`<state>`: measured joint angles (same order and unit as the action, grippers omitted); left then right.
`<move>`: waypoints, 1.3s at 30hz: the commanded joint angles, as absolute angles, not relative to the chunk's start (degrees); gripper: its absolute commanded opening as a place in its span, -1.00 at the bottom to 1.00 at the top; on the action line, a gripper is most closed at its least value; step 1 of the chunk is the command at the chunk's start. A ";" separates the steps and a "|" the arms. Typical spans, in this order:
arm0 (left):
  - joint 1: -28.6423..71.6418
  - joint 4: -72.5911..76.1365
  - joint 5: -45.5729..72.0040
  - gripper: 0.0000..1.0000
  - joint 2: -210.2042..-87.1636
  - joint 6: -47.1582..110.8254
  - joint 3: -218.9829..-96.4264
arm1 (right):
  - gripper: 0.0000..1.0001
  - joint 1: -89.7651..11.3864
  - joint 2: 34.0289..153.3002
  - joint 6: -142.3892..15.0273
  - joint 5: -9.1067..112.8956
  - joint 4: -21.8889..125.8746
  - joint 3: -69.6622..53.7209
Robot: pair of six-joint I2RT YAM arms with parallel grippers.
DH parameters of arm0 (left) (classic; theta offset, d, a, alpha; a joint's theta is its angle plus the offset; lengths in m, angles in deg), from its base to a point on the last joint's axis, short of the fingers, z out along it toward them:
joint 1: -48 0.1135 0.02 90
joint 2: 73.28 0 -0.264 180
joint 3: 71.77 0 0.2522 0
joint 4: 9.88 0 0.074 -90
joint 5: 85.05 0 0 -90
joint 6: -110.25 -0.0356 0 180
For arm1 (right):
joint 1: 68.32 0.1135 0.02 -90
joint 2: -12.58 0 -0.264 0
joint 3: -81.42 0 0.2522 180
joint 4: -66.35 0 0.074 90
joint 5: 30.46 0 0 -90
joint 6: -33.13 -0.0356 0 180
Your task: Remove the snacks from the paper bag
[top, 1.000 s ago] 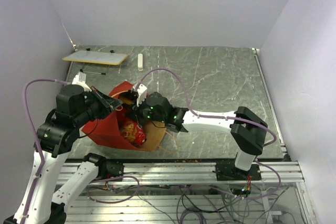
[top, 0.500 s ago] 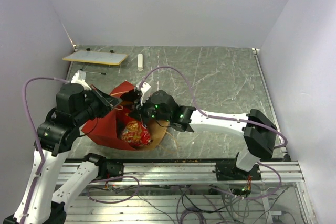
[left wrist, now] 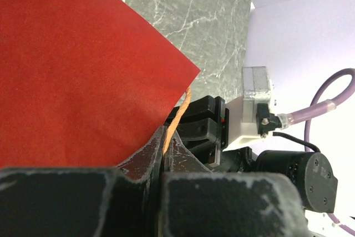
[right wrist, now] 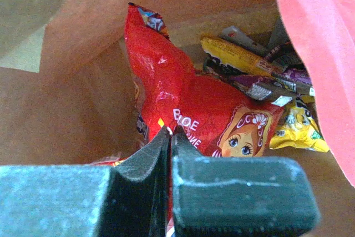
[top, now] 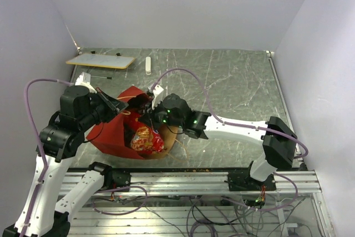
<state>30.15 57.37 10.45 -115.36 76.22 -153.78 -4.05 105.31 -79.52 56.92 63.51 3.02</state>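
The red paper bag [top: 113, 134] lies on its side, brown inside [right wrist: 83, 109], its mouth facing right. My left gripper [top: 117, 105] is shut on the bag's tan string handle [left wrist: 178, 112] at the upper rim; in the left wrist view the string runs between the closed jaws [left wrist: 165, 140] beside the red bag wall [left wrist: 72, 70]. My right gripper [top: 148, 120] is in the bag's mouth, shut [right wrist: 169, 131] on the edge of the large red snack bag [right wrist: 188, 98], also seen from above [top: 146, 139]. Yellow-orange [right wrist: 238, 54], purple [right wrist: 294, 75] and yellow [right wrist: 297, 126] wrappers lie deeper in the bag.
A flat white board [top: 101, 60], a thin black pen [top: 99, 76] and a small white stick [top: 148, 65] lie at the table's back left. The metal rail [top: 183, 178] runs along the near edge. Walls close in on the left, back and right.
My right arm has drawn back a little to the right, and the red snack bag has shifted slightly toward the bag's mouth. The left gripper still holds the handle.
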 commanded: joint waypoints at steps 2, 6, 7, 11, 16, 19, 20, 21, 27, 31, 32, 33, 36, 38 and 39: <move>29.89 57.73 7.42 -0.86 -115.50 75.56 -156.16 | -1.00 -5.07 100.91 -80.95 55.39 69.04 -2.60; 29.89 58.72 6.06 -0.86 -117.09 74.17 -158.15 | -1.00 -5.55 98.93 -81.53 55.26 65.90 -2.95; 29.89 59.51 5.56 -0.86 -117.91 73.80 -158.96 | -1.00 -5.65 98.44 -81.82 55.18 65.45 -2.78; 29.89 60.67 4.35 -0.86 -120.25 73.14 -161.73 | -1.00 -5.89 95.96 -81.66 56.28 63.38 -1.46; 29.90 58.37 5.62 -0.86 -120.32 74.63 -160.89 | -1.00 -6.77 92.99 -79.29 58.57 60.71 -1.93; 29.89 58.82 5.06 -0.86 -120.23 74.62 -161.13 | -1.00 -6.97 91.43 -78.26 59.62 59.11 -2.23; 29.92 59.16 4.72 -0.86 -120.28 74.55 -161.39 | -1.00 -7.00 90.70 -77.72 59.77 58.57 -2.21; 29.90 59.48 4.41 -0.86 -120.30 74.47 -161.57 | -1.00 -7.05 90.05 -77.05 59.78 57.72 -2.13; 29.89 59.29 3.87 -0.86 -121.06 75.40 -162.13 | -1.00 -7.12 84.01 -72.49 64.33 50.43 -1.32; 29.89 59.74 2.80 -0.86 -121.30 75.05 -162.93 | -1.00 -7.18 80.49 -68.34 69.86 45.55 -2.23; 29.89 60.17 2.62 -0.86 -121.42 74.83 -163.08 | -1.00 -7.23 79.57 -66.90 70.79 44.71 -3.11; 29.89 60.41 2.47 -0.86 -121.44 74.77 -163.14 | -1.00 -7.19 78.87 -65.42 71.65 44.01 -3.94; 29.89 60.59 2.49 -0.86 -121.53 74.83 -162.74 | -1.00 -7.13 77.42 -62.07 76.88 42.37 -6.86; 29.92 60.46 2.77 -0.86 -121.66 74.97 -162.62 | -1.00 -7.21 76.88 -59.48 81.62 42.28 -8.58; 29.90 60.40 2.90 -0.86 -121.70 75.07 -162.68 | -1.00 -7.19 76.77 -58.17 84.26 42.92 -9.30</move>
